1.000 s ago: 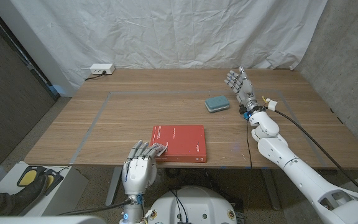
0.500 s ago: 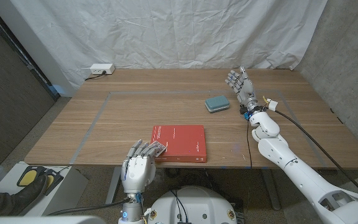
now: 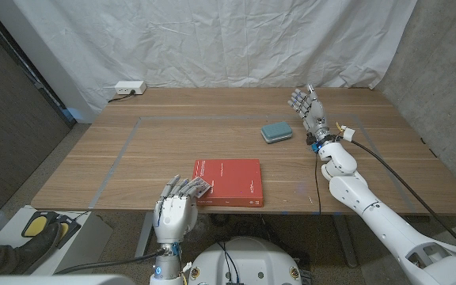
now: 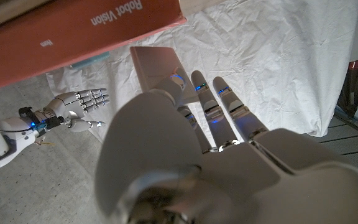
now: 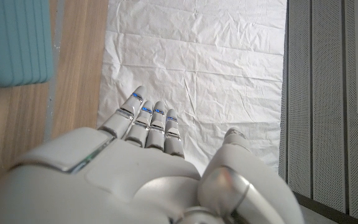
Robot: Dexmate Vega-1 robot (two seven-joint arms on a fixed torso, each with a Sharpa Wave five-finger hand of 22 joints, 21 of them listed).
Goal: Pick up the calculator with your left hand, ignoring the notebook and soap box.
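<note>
At the worktop's (image 3: 93, 170) near edge the left hand (image 3: 177, 210) grips the calculator (image 3: 200, 188) beside the red notebook (image 3: 229, 180), while the right hand (image 3: 307, 105), fingers spread and holding nothing, stands near the teal soap box (image 3: 275, 131).

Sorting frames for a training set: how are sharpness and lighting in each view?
Head view: even, soft light, everything sharp. Left wrist view: left hand close and blurred, notebook lettering legible. Right wrist view: right hand soft up close, soap box slightly blurred.
</note>
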